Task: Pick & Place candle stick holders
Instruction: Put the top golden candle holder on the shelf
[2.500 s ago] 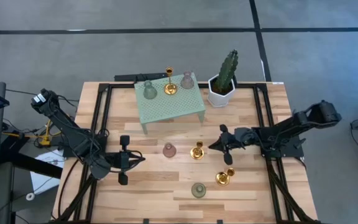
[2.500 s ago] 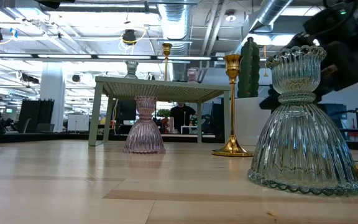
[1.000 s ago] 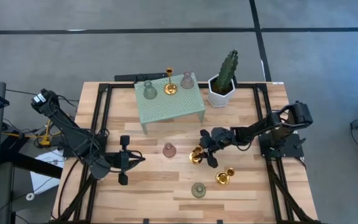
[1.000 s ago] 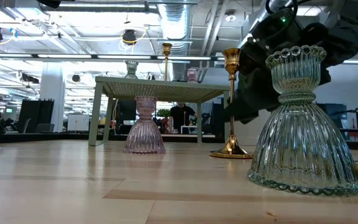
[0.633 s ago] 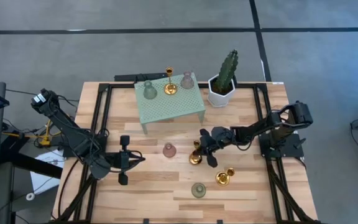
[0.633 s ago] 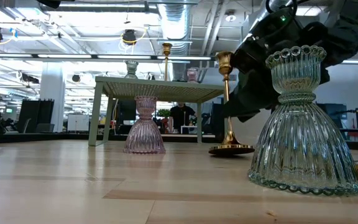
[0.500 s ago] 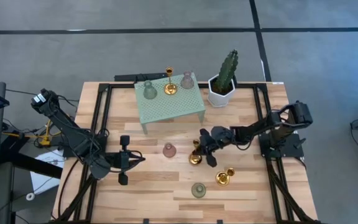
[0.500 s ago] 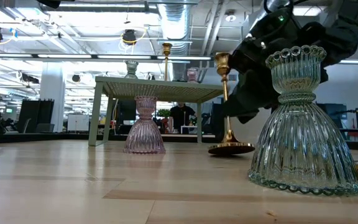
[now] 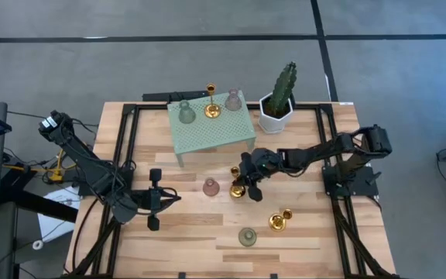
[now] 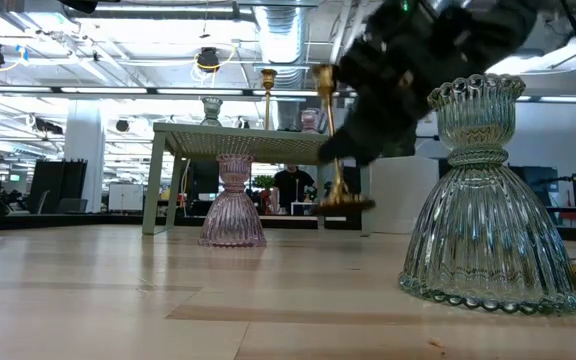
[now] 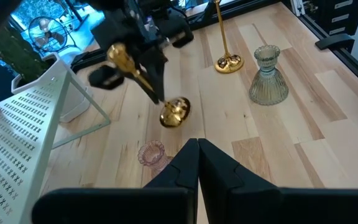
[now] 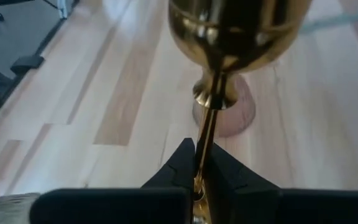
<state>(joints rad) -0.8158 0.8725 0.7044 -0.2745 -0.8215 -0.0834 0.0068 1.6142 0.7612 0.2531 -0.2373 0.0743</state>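
Observation:
My right gripper (image 9: 248, 177) is shut on a shiny gold candle stick holder (image 9: 237, 190) in mid-table, beside a pink holder (image 9: 211, 187) standing on its round base. A second gold holder (image 9: 279, 221) and a grey-green holder (image 9: 247, 236) stand nearer the front edge. Three more holders, grey-green (image 9: 186, 112), gold (image 9: 211, 108) and pink (image 9: 233, 99), stand on the green perforated stand (image 9: 211, 133). My left gripper (image 9: 169, 198) is shut and empty at the table's left. My right gripper pinches the gold holder's thin stem (image 12: 202, 163) between its two fingers, below the cup (image 12: 229, 25). The fingers come roughly level from the table's right. The holder is lifted clear of the table and tilted, its round base (image 10: 343, 203) off the wood.
A white hexagonal pot with a cactus (image 9: 276, 112) stands at the back, right of the green stand. Black frame rails (image 9: 122, 155) run along both table sides. Bare wood lies at the front left.
My right gripper has moved toward the table's left and a little toward its far edge, and up, carrying the gold holder. The holder stood on the table, then tipped onto its base's edge, and now hangs tilted, clear of the wood, closer to the pink holder.

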